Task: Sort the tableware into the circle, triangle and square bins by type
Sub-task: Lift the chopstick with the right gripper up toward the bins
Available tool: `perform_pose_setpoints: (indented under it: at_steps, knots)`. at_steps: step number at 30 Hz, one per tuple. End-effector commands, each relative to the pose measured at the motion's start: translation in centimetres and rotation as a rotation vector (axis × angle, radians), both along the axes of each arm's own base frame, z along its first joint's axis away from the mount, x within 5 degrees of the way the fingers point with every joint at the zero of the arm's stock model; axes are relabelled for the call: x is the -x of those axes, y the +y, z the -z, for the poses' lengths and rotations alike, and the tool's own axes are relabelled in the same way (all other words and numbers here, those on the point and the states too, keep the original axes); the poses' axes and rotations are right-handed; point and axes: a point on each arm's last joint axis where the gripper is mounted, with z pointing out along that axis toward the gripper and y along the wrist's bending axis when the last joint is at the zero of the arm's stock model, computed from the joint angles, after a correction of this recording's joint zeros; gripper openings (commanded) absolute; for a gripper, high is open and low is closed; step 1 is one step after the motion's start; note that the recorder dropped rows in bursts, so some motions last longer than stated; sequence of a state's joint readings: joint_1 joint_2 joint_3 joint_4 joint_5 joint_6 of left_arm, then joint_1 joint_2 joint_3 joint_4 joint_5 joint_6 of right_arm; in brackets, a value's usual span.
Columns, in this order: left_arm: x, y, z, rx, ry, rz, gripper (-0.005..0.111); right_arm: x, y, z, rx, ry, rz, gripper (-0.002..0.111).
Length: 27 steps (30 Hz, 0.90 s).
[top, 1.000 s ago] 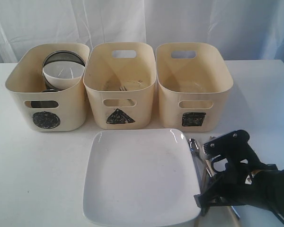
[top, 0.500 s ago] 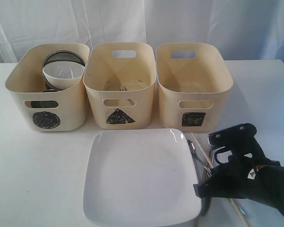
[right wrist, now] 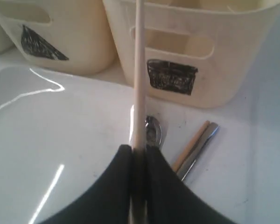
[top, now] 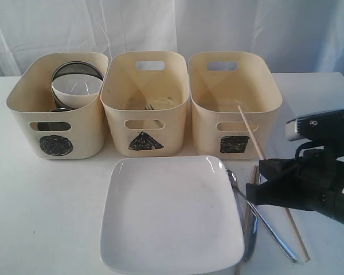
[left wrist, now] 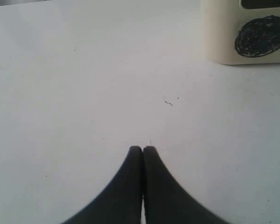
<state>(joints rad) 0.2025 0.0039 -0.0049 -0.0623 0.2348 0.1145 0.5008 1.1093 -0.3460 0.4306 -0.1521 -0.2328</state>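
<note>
My right gripper (top: 264, 172) (right wrist: 139, 148) is shut on a wooden chopstick (top: 249, 132) (right wrist: 140, 70), which slants up in front of the square bin (top: 235, 103) (right wrist: 224, 60). The large square white plate (top: 169, 212) (right wrist: 60, 121) lies in front of the bins. A steel spoon (top: 235, 179) (right wrist: 153, 130), a second chopstick (right wrist: 191, 144) and a steel handle (top: 269, 226) (right wrist: 201, 145) lie on the table beside the plate. The circle bin (top: 57, 123) (left wrist: 242, 42) holds a white bowl (top: 75, 89) and steel ware (top: 77, 67). A fork (top: 150, 106) lies in the triangle bin (top: 144, 103) (right wrist: 60, 28). My left gripper (left wrist: 142, 148) is shut, empty, over bare table.
The three bins stand side by side along the back of the white table (top: 46, 217), with a white curtain (top: 160, 28) behind them. The right arm's black body (top: 321, 183) hangs over the table's right side.
My right gripper has risen and moved right with the chopstick, whose free end now points up toward the square bin. The left gripper stays still.
</note>
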Motion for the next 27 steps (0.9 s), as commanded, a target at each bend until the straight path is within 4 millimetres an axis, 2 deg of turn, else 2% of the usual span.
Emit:
perform_pose_setpoints:
  at_steps: [1, 8, 12, 27]
  knots:
    - [0.0, -0.1, 0.1, 0.013, -0.004, 0.005, 0.0, 0.4, -0.3, -1.6, -0.057, -0.063, 0.016, 0.0]
    - [0.0, -0.1, 0.1, 0.013, -0.004, 0.005, 0.0, -1.1, 0.8, -5.6, -0.115, -0.135, -0.006, 0.0]
    - [0.0, -0.1, 0.1, 0.013, -0.004, 0.005, 0.0, -2.2, 1.5, -7.0, -0.127, -0.149, -0.013, 0.0]
    - [0.0, -0.1, 0.1, 0.013, -0.004, 0.005, 0.0, -8.6, 5.1, -7.8, -0.113, -0.108, -0.019, 0.0]
